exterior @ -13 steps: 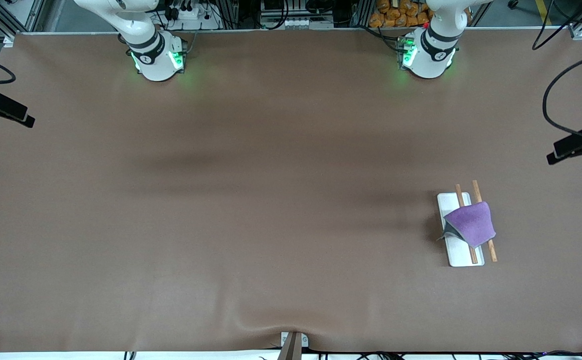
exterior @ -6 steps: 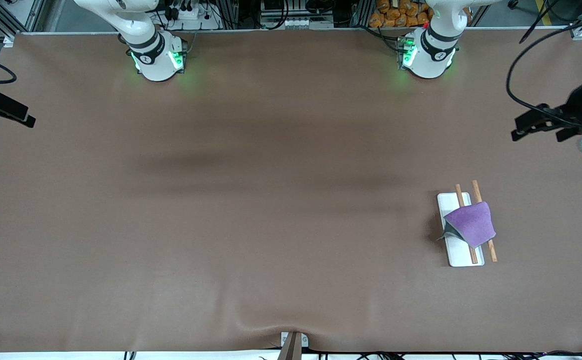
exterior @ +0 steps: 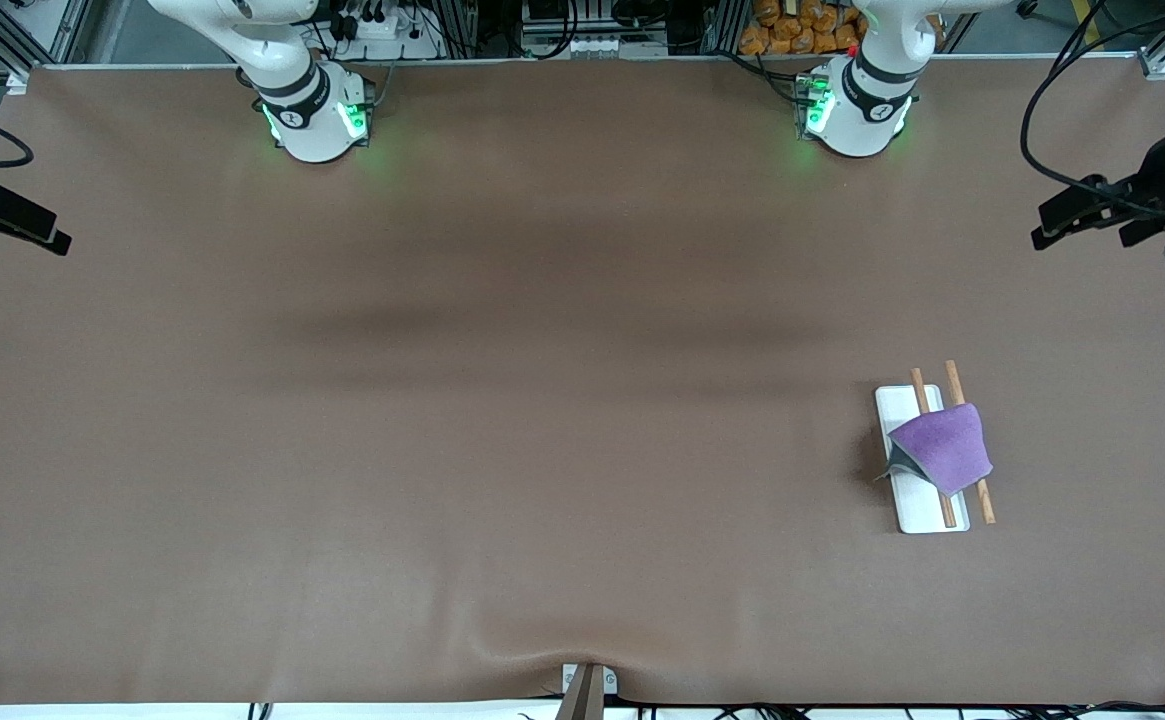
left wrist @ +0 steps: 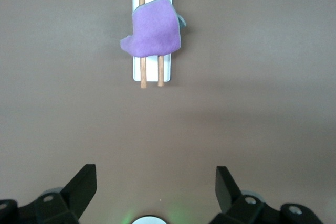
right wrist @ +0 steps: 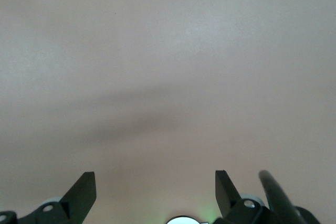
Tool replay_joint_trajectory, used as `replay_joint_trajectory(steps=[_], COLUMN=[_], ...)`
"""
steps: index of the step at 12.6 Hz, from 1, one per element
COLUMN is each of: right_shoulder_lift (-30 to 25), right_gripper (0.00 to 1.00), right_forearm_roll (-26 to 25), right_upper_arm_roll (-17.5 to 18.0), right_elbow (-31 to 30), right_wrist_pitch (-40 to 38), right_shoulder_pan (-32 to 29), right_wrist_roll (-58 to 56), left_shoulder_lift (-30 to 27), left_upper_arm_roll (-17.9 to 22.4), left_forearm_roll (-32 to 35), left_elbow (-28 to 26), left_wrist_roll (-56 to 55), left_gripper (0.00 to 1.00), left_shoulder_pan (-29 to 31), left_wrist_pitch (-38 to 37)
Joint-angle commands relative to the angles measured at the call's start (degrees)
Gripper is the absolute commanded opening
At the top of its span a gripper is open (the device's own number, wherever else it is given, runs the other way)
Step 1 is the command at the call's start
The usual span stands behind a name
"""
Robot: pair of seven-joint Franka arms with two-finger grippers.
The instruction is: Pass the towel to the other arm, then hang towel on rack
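The small purple square towel (exterior: pixel 942 447) of soft cloth, with a thin grey edge, hangs over the rack (exterior: pixel 904 407). The rack is a little white flat plate with two thin light-brown wooden rods (exterior: pixel 960 385) side by side above it. The towel covers the middle of both rods, and the rod ends stick out on either side of it. One grey corner hangs down over the white plate. The rack sits on the brown table (exterior: pixel 542 400), toward the left arm's end.

The left gripper (left wrist: pixel 156 188) is up in the air over the edge of the table at the left arm's end, well apart from the rack. Its two black fingers (left wrist: pixel 84 182) are spread wide and hold nothing.

The right gripper (right wrist: pixel 155 188) is up over bare brown table. Its fingers (right wrist: pixel 85 186) are spread wide too, and nothing is in them.
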Motion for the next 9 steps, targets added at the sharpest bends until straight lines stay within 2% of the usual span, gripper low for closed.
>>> replay_joint_trajectory(steps=[1, 4, 9], right_shoulder_lift=[-0.1, -0.1, -0.2], right_gripper=[1.0, 1.0, 1.0], right_forearm_roll=[0.0, 0.0, 0.0], right_upper_arm_roll=[0.7, 0.7, 0.7], right_elbow=[0.7, 0.7, 0.7], right_wrist_pitch=[-0.7, -0.8, -0.7], right_shoulder_pan=[-0.7, -0.8, -0.7], right_wrist_roll=[-0.1, -0.2, -0.1], left_shoulder_lift=[-2.7, -2.4, -1.5], left_upper_arm_roll=[1.1, 3.3, 2.9], left_forearm_roll=[1.6, 3.8, 4.8], left_elbow=[-2.2, -0.9, 1.0], left_wrist_roll=[-0.4, -0.4, -0.3], left_gripper=[1.0, 1.0, 1.0], left_shoulder_pan=[-1.3, -3.0, -2.8], left_wrist_pitch=[-0.7, -0.7, -1.1])
